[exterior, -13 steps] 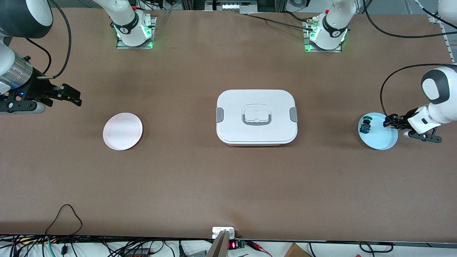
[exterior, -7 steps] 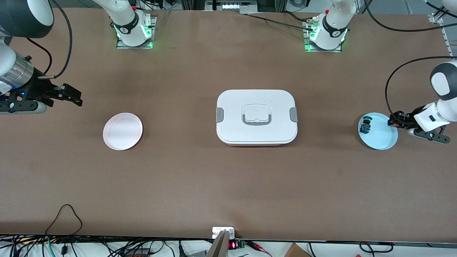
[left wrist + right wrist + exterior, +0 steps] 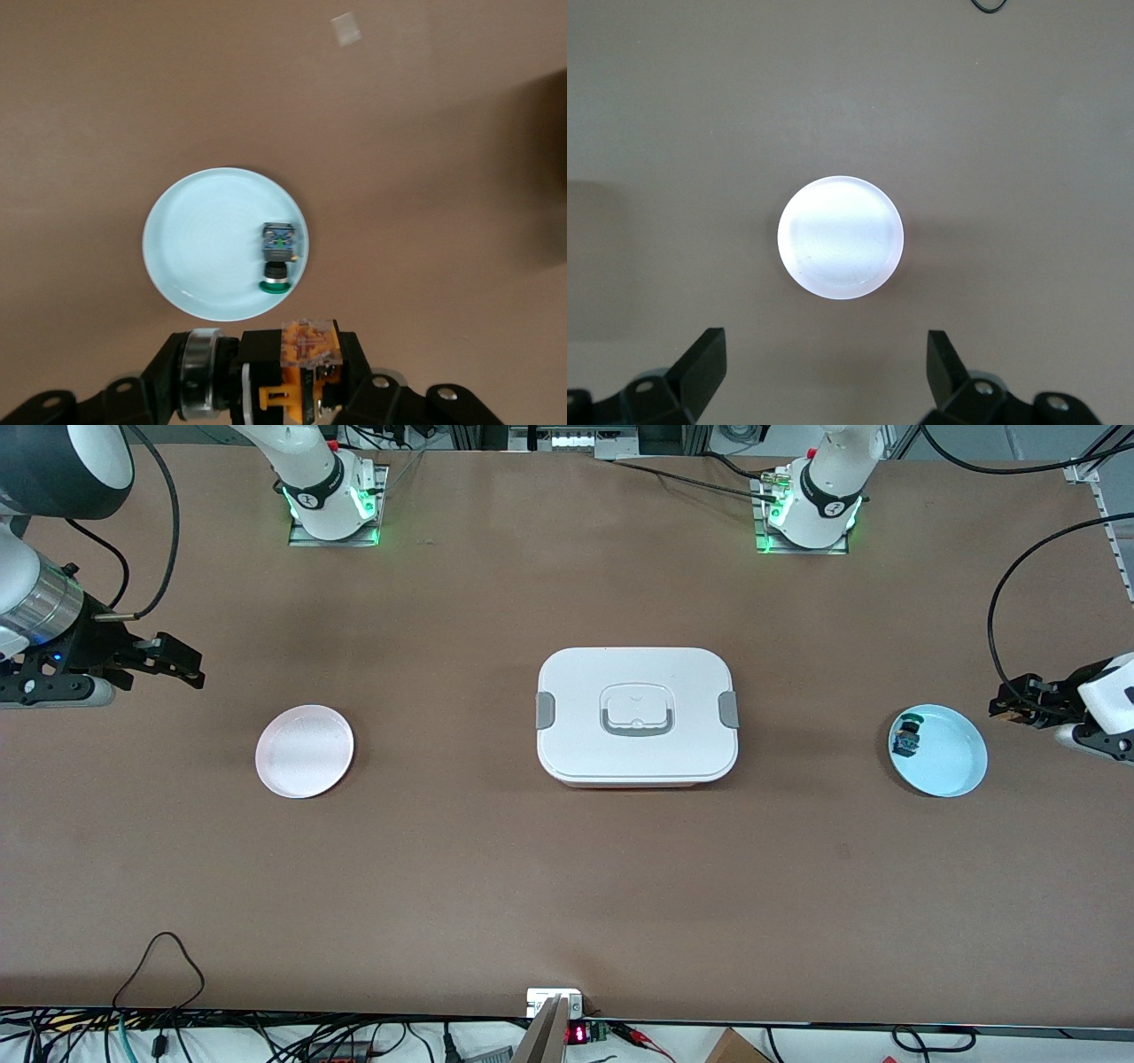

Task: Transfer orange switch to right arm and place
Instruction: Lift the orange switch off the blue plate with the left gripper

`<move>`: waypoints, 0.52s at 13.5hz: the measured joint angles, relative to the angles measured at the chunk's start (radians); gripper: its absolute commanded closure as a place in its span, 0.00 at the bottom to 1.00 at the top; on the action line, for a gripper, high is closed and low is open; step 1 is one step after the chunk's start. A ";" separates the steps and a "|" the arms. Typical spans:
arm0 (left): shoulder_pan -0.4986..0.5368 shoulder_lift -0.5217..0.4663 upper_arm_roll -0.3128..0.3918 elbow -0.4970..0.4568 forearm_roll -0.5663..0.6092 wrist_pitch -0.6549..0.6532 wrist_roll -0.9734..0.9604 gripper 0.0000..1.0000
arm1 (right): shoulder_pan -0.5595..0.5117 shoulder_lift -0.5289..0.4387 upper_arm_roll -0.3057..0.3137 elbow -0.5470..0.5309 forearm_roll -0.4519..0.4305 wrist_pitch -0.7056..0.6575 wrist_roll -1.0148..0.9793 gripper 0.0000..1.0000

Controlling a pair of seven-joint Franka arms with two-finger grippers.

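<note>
1. Left gripper (image 3: pixel 1005 701) up in the air past the light blue plate (image 3: pixel 952 766) at the left arm's table end, pinching the orange switch (image 3: pixel 308 354).
2. Green-capped switch (image 3: pixel 906 733) lies on that plate.
3. Right gripper (image 3: pixel 182 664) waits spread wide, above the table near the pink plate (image 3: pixel 304 750).
4. White lidded box (image 3: pixel 636 715) mid-table.

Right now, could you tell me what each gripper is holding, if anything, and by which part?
The left gripper is shut on the orange switch, clamping its black-and-orange body. The right gripper is open and holds nothing.
</note>
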 measured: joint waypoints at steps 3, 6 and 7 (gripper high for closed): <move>0.001 -0.002 -0.040 0.028 -0.043 -0.035 0.037 1.00 | 0.000 0.000 0.000 0.000 0.000 0.000 0.000 0.00; -0.002 -0.016 -0.088 0.035 -0.112 -0.041 0.090 1.00 | 0.000 0.000 0.000 0.000 0.000 0.000 0.000 0.00; -0.002 -0.019 -0.092 0.036 -0.142 -0.041 0.129 1.00 | 0.000 0.000 0.000 0.000 0.000 0.000 0.000 0.00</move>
